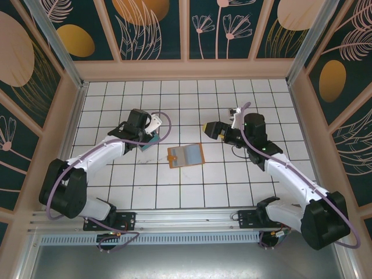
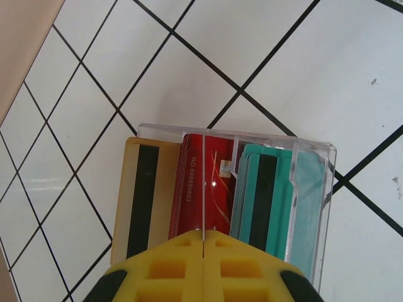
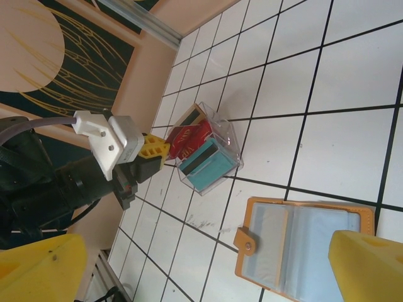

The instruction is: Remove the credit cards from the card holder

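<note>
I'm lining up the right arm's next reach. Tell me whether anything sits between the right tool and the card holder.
Nothing visible does. The open right tool hangs off the card holder's far right corner, bare tile between. The clear box of cards sits away left, a red card over it pinched by the left tool.

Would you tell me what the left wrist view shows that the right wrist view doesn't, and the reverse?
Left wrist, not right: the chip and printed number on the red card. Right wrist, not left: the open card holder on the tiles. Both: the tan card, red card and teal cards in a clear box.
</note>
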{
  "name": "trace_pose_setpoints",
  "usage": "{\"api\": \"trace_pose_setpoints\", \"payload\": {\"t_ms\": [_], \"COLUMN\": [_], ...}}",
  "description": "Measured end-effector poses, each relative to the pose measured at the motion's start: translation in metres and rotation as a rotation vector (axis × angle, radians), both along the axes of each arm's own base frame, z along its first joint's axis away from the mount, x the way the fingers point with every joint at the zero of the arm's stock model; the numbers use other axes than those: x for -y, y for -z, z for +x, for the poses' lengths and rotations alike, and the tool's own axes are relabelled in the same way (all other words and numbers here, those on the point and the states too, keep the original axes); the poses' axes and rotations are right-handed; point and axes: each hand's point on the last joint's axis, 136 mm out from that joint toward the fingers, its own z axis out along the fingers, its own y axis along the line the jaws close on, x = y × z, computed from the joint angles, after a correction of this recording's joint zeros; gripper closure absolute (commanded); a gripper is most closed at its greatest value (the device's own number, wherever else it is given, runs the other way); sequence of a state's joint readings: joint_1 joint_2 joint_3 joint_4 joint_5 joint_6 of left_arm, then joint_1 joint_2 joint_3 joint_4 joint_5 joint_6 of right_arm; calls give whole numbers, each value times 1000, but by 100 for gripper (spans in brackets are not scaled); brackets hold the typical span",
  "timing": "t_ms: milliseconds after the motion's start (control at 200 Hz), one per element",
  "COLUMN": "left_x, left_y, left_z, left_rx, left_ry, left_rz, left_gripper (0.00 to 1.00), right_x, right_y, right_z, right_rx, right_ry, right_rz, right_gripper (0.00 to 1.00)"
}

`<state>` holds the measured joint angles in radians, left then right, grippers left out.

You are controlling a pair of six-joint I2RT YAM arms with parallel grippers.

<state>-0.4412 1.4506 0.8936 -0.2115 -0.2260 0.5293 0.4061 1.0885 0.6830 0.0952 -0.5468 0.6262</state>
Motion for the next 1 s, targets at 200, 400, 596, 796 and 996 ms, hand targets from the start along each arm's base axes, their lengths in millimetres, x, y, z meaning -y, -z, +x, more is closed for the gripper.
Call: {"api": "trace_pose_setpoints", "payload": {"t_ms": [200, 400, 596, 796, 996], "left_x": [0, 0, -2, -4, -10], "left_y": [8, 11, 19, 23, 20], "left_z": [2, 3, 0, -1, 5], "left_rx": [-10, -7, -17, -14, 22], "left_ry": [14, 22, 23, 17, -10], "left_rz": [25, 31, 35, 45, 54], "left_gripper": [100, 100, 100, 66, 65], "right_x": [3, 3, 3, 4, 5], "right_y": [2, 3, 3, 4, 10], "right_z": [-1, -1, -1, -1, -2], "right_rx": [-3, -7, -7, -8, -24], "right_ry": [7, 8, 8, 10, 12], "right_rz": [-1, -3, -2, -3, -6], "right_gripper": [1, 1, 1, 1, 1]}}
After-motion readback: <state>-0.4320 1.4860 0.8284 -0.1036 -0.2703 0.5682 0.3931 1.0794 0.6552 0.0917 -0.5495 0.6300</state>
